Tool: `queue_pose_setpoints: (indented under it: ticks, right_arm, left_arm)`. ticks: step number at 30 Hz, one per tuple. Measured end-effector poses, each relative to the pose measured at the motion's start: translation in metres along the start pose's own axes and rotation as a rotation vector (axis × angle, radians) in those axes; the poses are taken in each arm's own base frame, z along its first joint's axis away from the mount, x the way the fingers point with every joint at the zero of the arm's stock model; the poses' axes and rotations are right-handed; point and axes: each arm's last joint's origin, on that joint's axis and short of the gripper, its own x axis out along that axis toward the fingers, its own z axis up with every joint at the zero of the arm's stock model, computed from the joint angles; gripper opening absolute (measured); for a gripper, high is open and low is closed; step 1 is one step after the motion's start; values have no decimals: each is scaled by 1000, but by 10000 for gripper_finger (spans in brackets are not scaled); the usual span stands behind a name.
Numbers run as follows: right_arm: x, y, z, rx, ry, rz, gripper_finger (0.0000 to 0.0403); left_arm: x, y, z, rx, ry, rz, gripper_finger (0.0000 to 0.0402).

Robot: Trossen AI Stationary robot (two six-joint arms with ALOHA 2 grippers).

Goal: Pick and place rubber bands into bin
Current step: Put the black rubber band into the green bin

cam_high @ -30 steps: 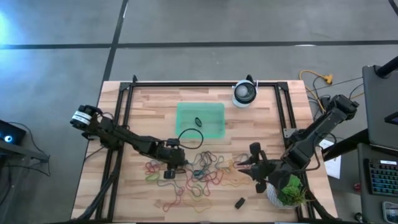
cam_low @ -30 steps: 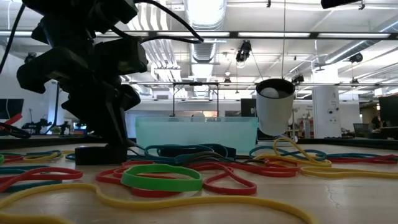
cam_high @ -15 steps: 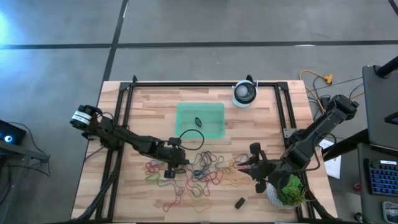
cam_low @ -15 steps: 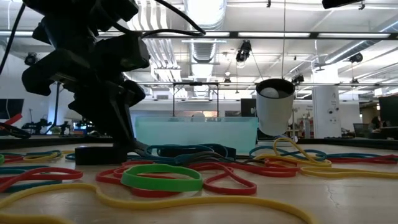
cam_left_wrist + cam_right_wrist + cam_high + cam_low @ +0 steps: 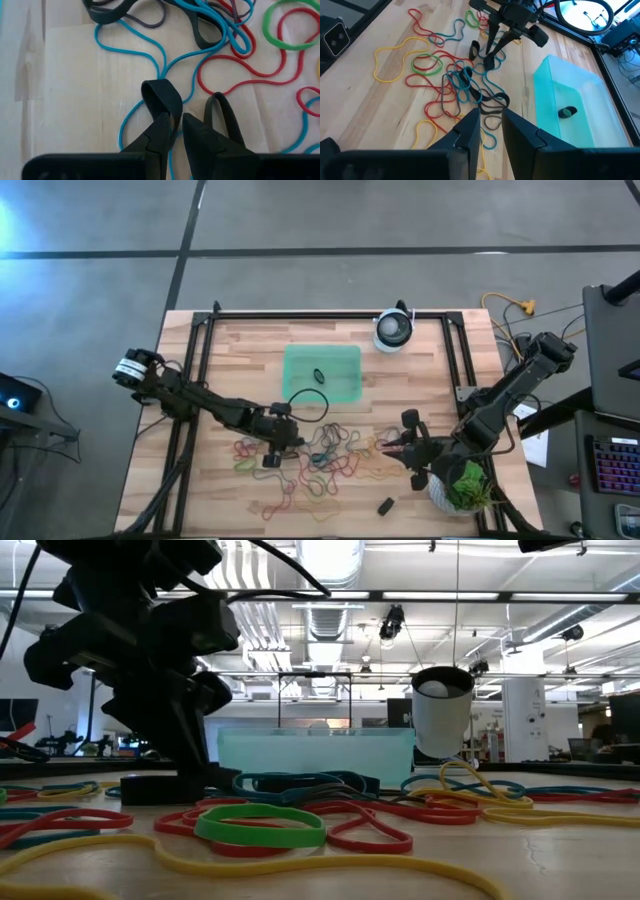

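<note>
Left gripper [image 5: 272, 455] down on the worktop [image 5: 250, 345], at the left end of the pile of rubber bands [image 5: 330, 455]. Fingers nearly together, pinching a thick black band [image 5: 161, 100] that stands up in a loop over a thin blue band [image 5: 132, 47]. Second black loop [image 5: 222, 115] just beside the outer finger, not gripped as far as can be told. In the low view, same gripper [image 5: 185, 775] planted on the wood in front of the bin [image 5: 315, 755], with green [image 5: 260, 825], red and yellow loops lying nearer the camera.

Right gripper [image 5: 398, 446] at the right end of the pile, pointed toward the bands. Fingers narrowly apart in its wrist view, wood visible in the gap, nothing held [image 5: 490, 117].

Bands spread loose over the middle of the worktop between both grippers: red, yellow, green, blue, black, many tangled. Bin [image 5: 300, 360] behind the pile, toward the far edge, translucent green, with one small dark band [image 5: 318, 375] inside. Same band [image 5: 567, 112] visible on the bin floor from the right wrist.

White round device [image 5: 393, 330] beside the bin's far right corner. Plant [image 5: 465, 485] at the near right edge, next to the right arm.
</note>
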Motion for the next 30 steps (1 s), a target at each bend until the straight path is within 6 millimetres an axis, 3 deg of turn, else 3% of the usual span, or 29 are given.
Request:
queue_pose_setpoints:
  ticks: [13, 30]
  right_arm:
    - [0, 1, 2, 54, -17, 8, 70]
    - [-10, 16, -1, 103, -32, 63, 66]
  left_arm:
    - [0, -1, -1, -24, 6, -21, 37]
    - [1, -1, -1, -15, 11, -15, 37]
